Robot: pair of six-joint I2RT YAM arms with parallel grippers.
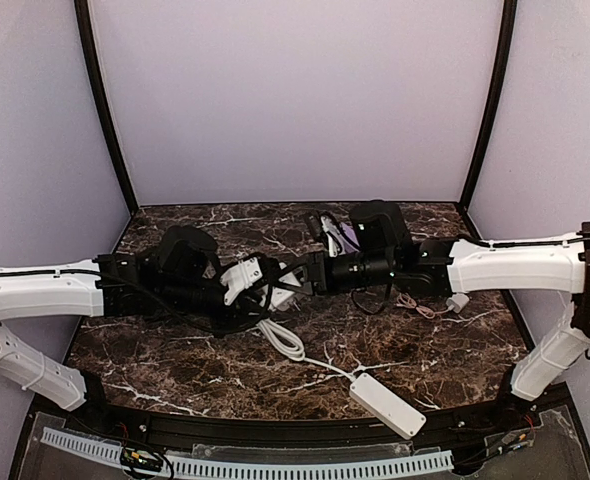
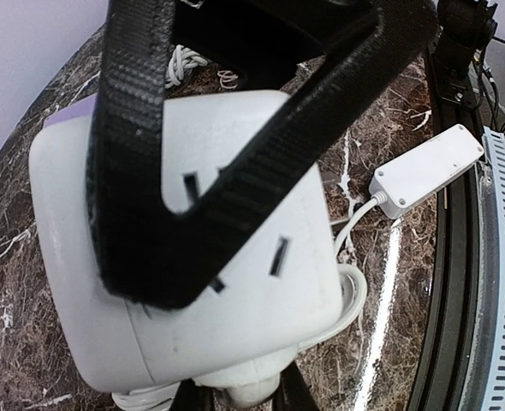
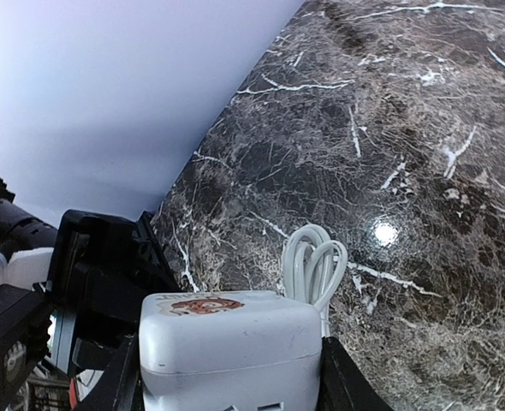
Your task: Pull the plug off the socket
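So the socket [image 3: 231, 342] is sitting right in my right gripper [image 3: 231, 387]. One black finger is pressing on each side of the cube, with the jaws about half spread around it. My right wrist cam is showing a reddish sticker [image 3: 205, 305] on the face pointing at it. It's also picking up a bundled loop of the white cord [image 3: 314, 261] just behind the cube.

The plug [image 2: 248, 392] isn't showing in that view. Only my left wrist cam is catching it, as a rounded white nub poking out tight against the cube's lower edge, so it's looking plugged in. That same cam is showing my right gripper's finger as a V right across the slotted face of the socket. My left gripper is closed on the plug.

The overhead view is giving the bigger layout. Both my arms are meeting over the middle of the dark marble table [image 1: 175, 350]. The cord is trailing toward the near edge to the power strip [image 1: 387, 405], which is lying flat there.
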